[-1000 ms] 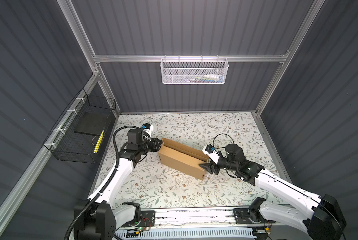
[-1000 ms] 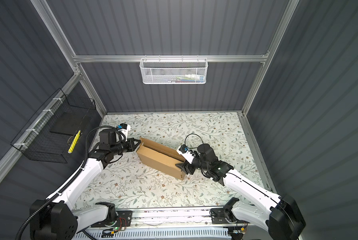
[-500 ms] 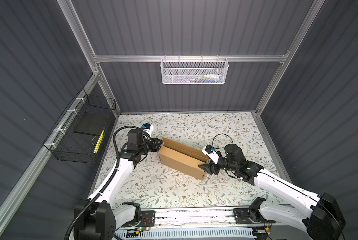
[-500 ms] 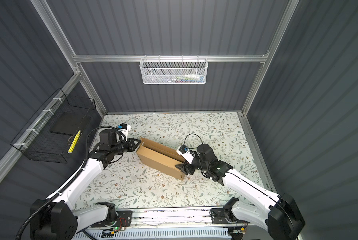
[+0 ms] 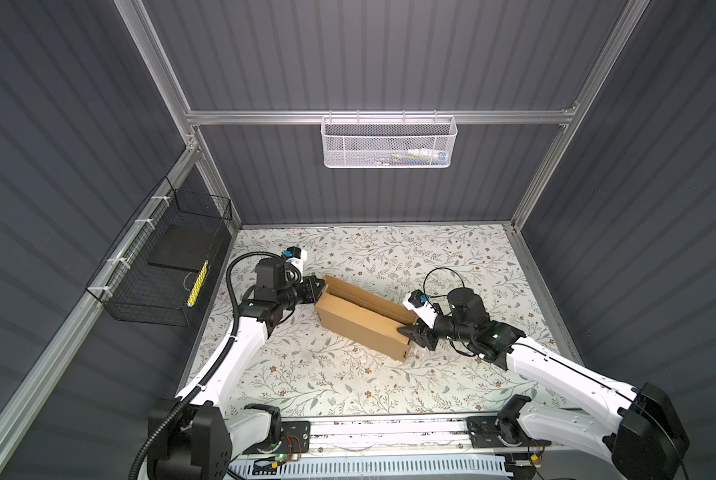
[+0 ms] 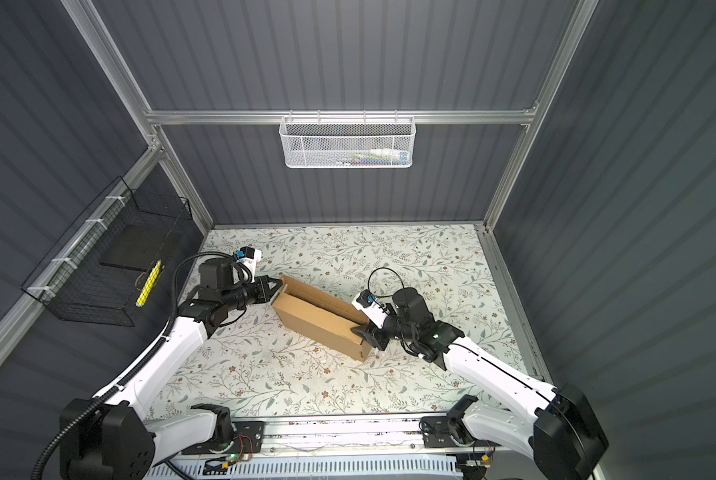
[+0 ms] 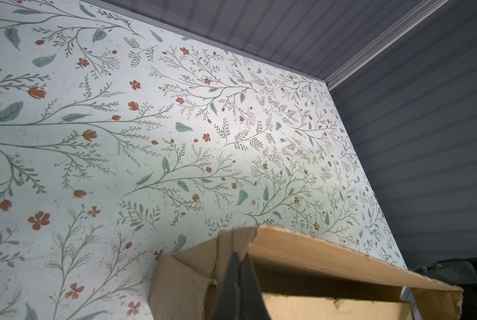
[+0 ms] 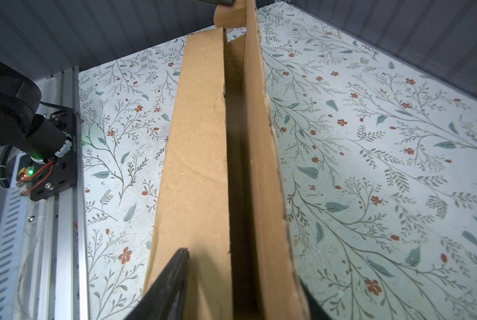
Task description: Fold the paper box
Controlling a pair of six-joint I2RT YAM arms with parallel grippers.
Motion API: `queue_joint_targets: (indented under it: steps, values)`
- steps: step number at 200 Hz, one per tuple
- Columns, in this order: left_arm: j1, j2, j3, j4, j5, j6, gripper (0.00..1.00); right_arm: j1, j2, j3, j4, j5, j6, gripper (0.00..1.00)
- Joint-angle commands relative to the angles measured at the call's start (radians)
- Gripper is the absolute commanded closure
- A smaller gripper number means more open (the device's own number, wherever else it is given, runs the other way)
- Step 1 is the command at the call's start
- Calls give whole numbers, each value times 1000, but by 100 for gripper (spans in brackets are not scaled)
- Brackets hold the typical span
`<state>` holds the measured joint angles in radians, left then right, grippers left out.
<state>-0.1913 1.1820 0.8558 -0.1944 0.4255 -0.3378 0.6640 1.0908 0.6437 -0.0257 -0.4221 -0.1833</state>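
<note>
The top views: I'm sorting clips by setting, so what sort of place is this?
Probably a lab test cell for robots: dark ribbed panels on an aluminium frame, two arms on a front rail, and a floral tabletop holding one paper box.

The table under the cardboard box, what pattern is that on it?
The table is pale with grey-green leafy branches and small red flowers, clearest in the left wrist view.

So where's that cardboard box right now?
In both top views the paper box lies mid-table on the flowered table, slanting between the left pincer and the right pincer.
</note>
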Motion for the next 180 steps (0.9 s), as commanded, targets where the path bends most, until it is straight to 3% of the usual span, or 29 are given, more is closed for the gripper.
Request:
queue_joint_targets:
  steps: [1, 52, 180]
  values:
    - [-6, -4, -14, -23, -11, -13, 100, 2, 13, -25, -17, -11, 3, 57]
    - [-7, 3, 2, -29, -19, -11, 96, 3, 15, -33, -11, -11, 7, 65]
    - [-6, -45, 121, -174, -77, 25, 72, 3, 5, -38, -10, -9, 11, 65]
